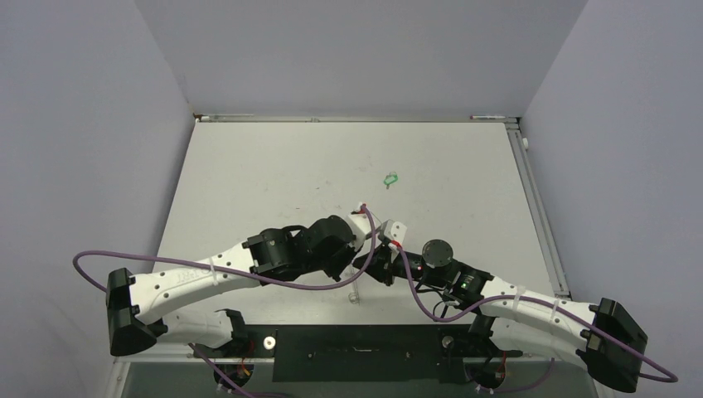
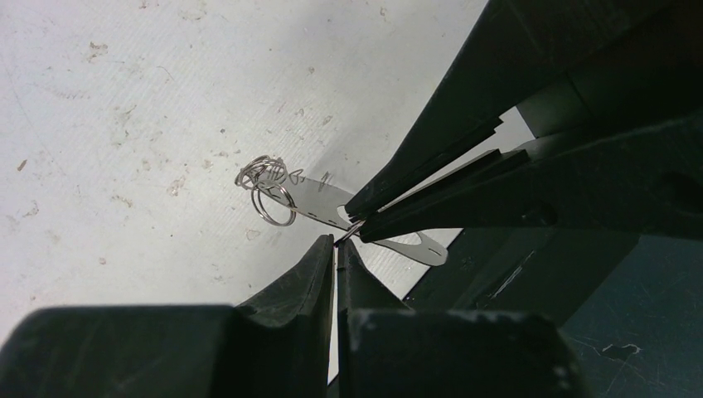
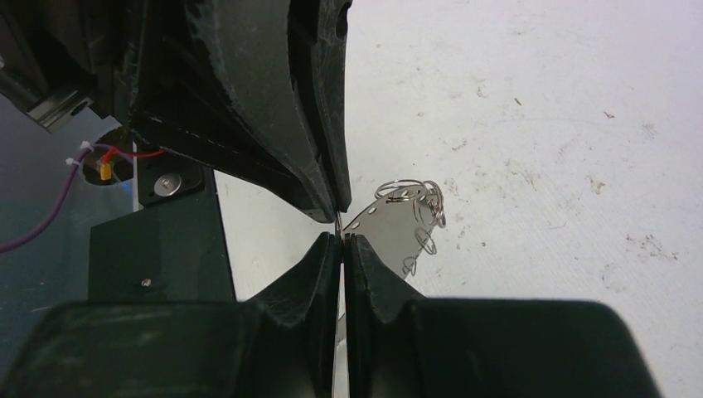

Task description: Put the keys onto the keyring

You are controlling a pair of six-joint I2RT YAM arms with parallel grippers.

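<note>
The flat grey metal keyring (image 2: 319,199) is clamped by left gripper (image 2: 336,245) and right gripper (image 3: 341,240) — it could be twisted loose by opposing pulls.

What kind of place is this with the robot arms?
Probably a robot test booth in a lab. Plain grey walls close in a scuffed white table, and the left arm and right arm, trailing purple cables, are bolted at its near edge.

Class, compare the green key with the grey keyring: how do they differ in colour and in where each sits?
The green key is bright green; the keyring is grey metal. The green key lies free on the table, beyond both arms; the keyring is pinched by the left gripper and right gripper.
</note>
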